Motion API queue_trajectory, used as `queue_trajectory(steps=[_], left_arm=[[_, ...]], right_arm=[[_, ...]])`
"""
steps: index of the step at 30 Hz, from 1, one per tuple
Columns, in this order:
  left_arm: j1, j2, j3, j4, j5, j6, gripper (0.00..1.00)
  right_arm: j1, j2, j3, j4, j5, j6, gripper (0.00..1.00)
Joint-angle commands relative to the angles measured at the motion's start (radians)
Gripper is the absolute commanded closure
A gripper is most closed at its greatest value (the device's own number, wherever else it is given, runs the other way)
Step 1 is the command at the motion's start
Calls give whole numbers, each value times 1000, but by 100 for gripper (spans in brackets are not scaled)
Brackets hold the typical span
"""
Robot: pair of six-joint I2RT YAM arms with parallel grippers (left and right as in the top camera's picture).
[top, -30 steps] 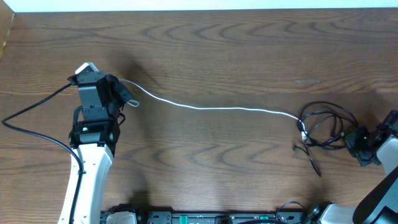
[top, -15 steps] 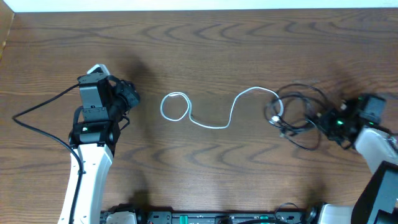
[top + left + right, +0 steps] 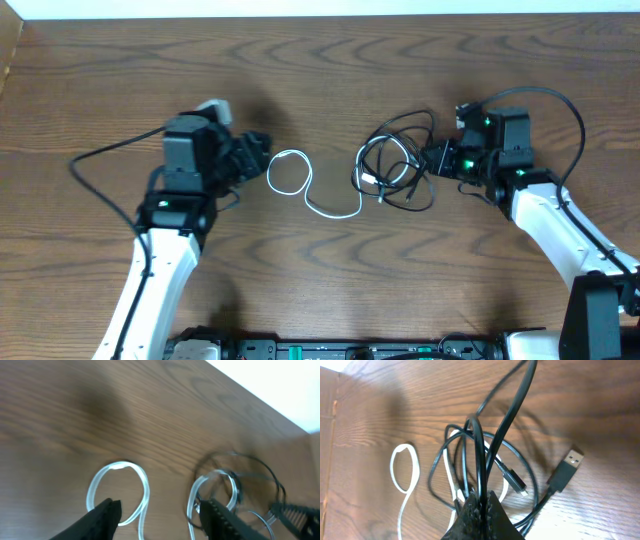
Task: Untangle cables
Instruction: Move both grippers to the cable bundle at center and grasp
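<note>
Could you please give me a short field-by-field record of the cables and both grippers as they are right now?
left gripper: open, at the white cable's loop
right gripper: shut on strands of the black cable
white cable: one loop at its left end, then runs right into the black coil
black cable: loose coil overlapping the white one
USB plug: black, free, lying on the table
tangle: not yet separated

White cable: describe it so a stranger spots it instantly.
On the wooden table, look near the middle. The white cable forms one small loop beside the left gripper. It is the only pale cord; the neighbouring black cable is a dark tangle.
</note>
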Motion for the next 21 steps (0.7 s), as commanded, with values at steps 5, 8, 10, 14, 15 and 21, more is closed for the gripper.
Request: queue_trajectory(steps=[5,8,10,14,15,21], left_arm=[[-148,116,-10,97,53,87,38],[-194,193,-10,153,62,87,38],[-218,245,-10,198,94,87,38],[-262,339,-10,303,151,87,38],[-274,358,-10,328,154,87,39],[-346,429,-10,441,152,87,38]], right_arm=[[7,-13,88,-95,-24,-14,99],[7,-40,89,-111,-21,-26,99],[6,-56,89,-116,-21,-31,99],[5,-79,89,-126,-20,-33,99],[5,-81,89,-130,-20,-33,99],[5,-81,89,-166,17,-42,99]])
